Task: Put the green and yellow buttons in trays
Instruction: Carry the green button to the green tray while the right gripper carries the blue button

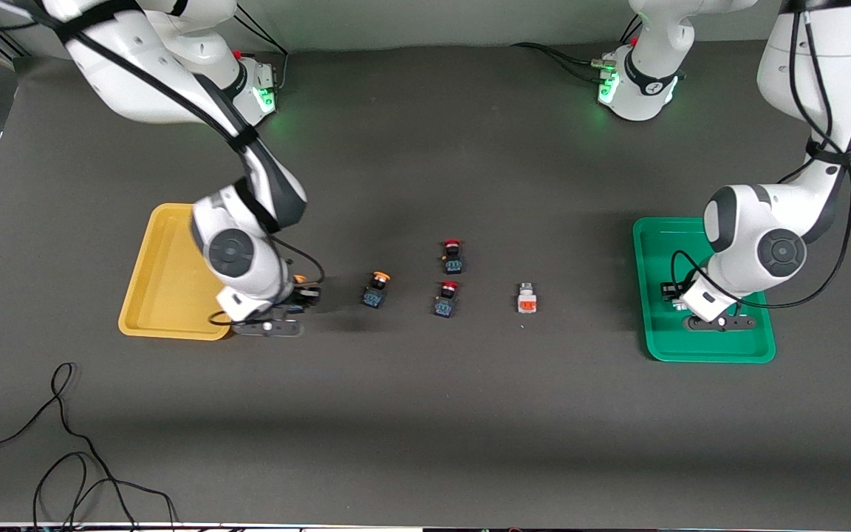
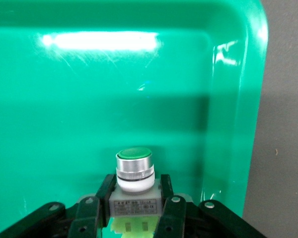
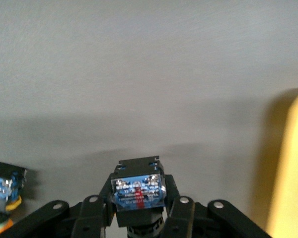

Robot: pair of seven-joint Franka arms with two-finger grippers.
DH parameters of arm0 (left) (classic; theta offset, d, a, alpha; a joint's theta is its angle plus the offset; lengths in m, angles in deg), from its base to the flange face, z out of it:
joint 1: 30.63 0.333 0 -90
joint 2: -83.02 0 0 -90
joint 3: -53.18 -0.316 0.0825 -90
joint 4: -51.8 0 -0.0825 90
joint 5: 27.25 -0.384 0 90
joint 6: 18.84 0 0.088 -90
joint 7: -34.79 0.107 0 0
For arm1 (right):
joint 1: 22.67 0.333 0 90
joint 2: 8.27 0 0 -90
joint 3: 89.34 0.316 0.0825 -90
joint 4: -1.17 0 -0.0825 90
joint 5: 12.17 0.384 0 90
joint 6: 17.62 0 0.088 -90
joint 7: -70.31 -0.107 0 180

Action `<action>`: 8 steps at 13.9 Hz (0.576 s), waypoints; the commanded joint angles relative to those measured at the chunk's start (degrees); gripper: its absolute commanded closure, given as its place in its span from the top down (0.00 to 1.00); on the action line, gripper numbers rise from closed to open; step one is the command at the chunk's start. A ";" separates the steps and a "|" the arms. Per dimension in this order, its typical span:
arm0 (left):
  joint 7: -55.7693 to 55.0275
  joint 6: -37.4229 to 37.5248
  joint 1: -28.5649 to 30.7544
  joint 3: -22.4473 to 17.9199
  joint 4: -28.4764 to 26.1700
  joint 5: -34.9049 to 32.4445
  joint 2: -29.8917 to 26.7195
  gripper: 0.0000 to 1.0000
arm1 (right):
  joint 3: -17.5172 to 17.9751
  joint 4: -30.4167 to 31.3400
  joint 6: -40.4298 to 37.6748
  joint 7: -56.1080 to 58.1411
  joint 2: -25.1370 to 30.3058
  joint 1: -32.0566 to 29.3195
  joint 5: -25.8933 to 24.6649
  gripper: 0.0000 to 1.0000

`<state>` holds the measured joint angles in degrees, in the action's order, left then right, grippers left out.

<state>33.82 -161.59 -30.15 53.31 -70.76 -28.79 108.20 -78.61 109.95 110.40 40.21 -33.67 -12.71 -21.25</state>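
Nearest the camera, toward the right arm's end of the table (image 1: 425, 414): a loose black cable (image 1: 63, 443), curled in loops.

Next, the right gripper (image 1: 306, 295). Hangs low over the bare table, just beside the yellow tray (image 1: 152, 295), by the tray's corner nearest the camera. Grips a yellow-capped button (image 3: 138, 188), with both jaws pinched tight against the sides of its black-and-blue body. Shows the blue end of that button in the right wrist view, with the tray's edge close by.

Then a second yellow-capped button (image 1: 376, 290), standing free on the table, near the right gripper but not touching it. Beside it, toward the left arm's end, two red-capped buttons: one (image 1: 446, 298) in line with the yellow one, the other (image 1: 453, 256) a little farther from the camera. Past those, alone, a small white and orange switch (image 1: 527, 298).

Last, the left gripper (image 1: 675, 295). Sits low over the green tray (image 1: 662, 347), inside its rim. Holds a green-capped button (image 2: 134, 166) with a silver ring and a white body, jaws pressed close on both sides of that body. Cannot tell whether the button touches the tray floor. Points the green cap out along the tray in the left wrist view.
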 commanded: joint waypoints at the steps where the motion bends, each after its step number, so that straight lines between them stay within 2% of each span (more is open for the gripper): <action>1: 1.93 0.71 -0.21 -0.05 -0.23 -0.83 -2.06 1.00 | -0.70 1.88 -4.00 5.81 5.35 -2.65 0.72 0.00; 3: 2.12 1.32 -0.04 -0.04 1.08 -0.83 -4.16 1.00 | -5.34 2.05 -4.18 13.19 5.98 -3.28 4.92 0.00; 4: 2.11 4.11 0.31 -0.04 3.35 -0.83 -5.31 1.00 | -7.63 2.23 -4.18 17.84 5.98 -3.28 8.17 0.00; 6: 3.69 15.77 0.75 -0.04 10.19 -0.75 -7.50 1.00 | -11.24 3.89 -2.96 24.71 5.89 -3.28 11.45 0.00; 8: 4.05 27.73 1.02 -0.04 18.89 -0.13 -7.95 1.00 | -13.18 7.04 0.63 27.80 5.89 -3.28 11.45 0.00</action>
<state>36.35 -144.34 -29.61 53.22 -59.50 -28.92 101.48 -90.54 113.12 107.44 64.46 -28.65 -16.51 -11.22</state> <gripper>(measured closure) 0.000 0.586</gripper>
